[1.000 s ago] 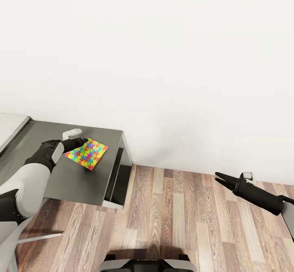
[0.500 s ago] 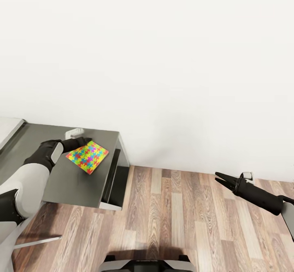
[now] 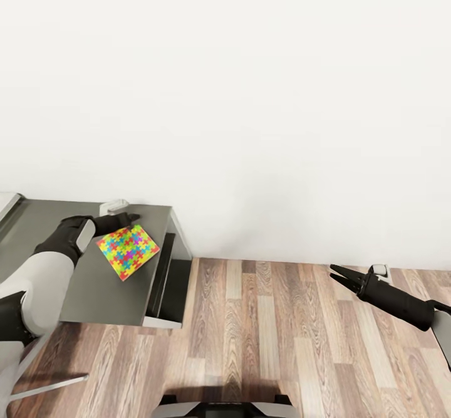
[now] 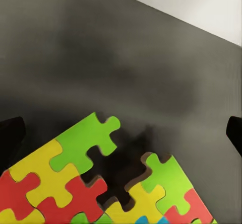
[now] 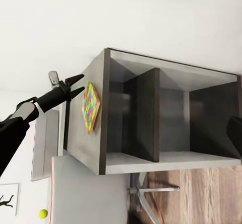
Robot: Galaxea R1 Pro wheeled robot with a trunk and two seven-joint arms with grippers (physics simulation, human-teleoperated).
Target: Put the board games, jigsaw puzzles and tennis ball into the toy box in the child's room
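In the head view, a dark grey cabinet section (image 3: 100, 267) of the table stands against a plain white wall (image 3: 250, 92), over a wood-plank floor (image 3: 269, 336). A jigsaw puzzle (image 3: 127, 250) lies flat on the cabinet top near its far edge. The left gripper (image 3: 123, 220) reaches to the puzzle's far corner; whether its fingers pinch it cannot be told here. The right gripper (image 3: 338, 274) hangs over the floor, well apart from the cabinet, its fingers slightly spread and empty.

The left wrist view shows the puzzle's (image 4: 96, 183) notched corner on the dark top, with both fingertips (image 4: 10, 133) wide apart either side.

The right wrist view adds the cabinet's open compartments (image 5: 166, 118), the left gripper (image 5: 75, 85) with fingers parted at the puzzle (image 5: 89, 106), and a tennis ball (image 5: 43, 213) on the white desk top (image 5: 85, 189) beyond the cabinet.
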